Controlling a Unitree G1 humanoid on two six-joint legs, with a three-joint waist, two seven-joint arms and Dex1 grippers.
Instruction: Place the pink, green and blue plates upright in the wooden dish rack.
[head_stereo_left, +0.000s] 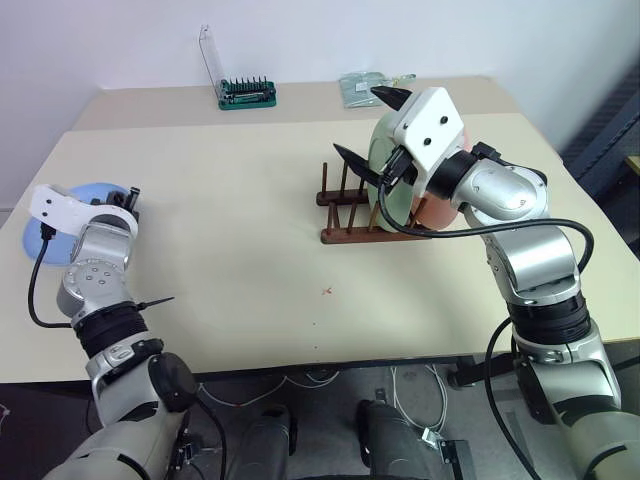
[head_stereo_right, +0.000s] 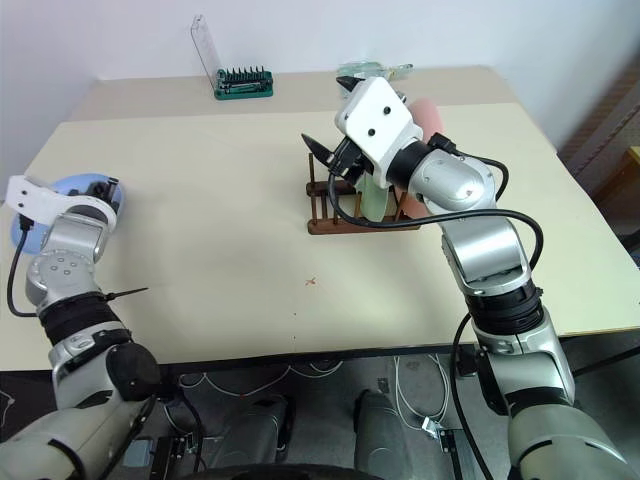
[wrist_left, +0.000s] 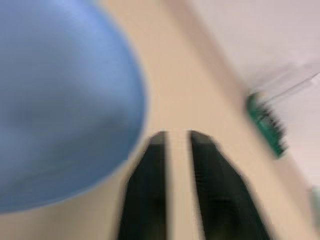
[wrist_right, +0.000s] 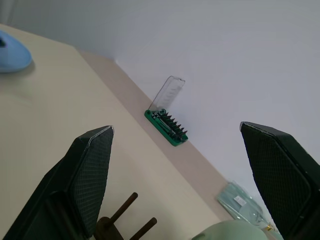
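The light blue plate lies at the table's far left. My left gripper is at its right rim. In the left wrist view its fingers are nearly shut. Bare table shows through the thin gap, and the blue plate sits beside them. Whether they touch it I cannot tell. The green plate and the pink plate stand upright in the wooden dish rack. My right gripper hovers open above the rack, just left of the green plate, with nothing between its fingers.
A green tool holder with a clear lid and a plastic packet sit on the table's far part. A small red mark is on the tabletop in front of the rack. The table's front edge is close to me.
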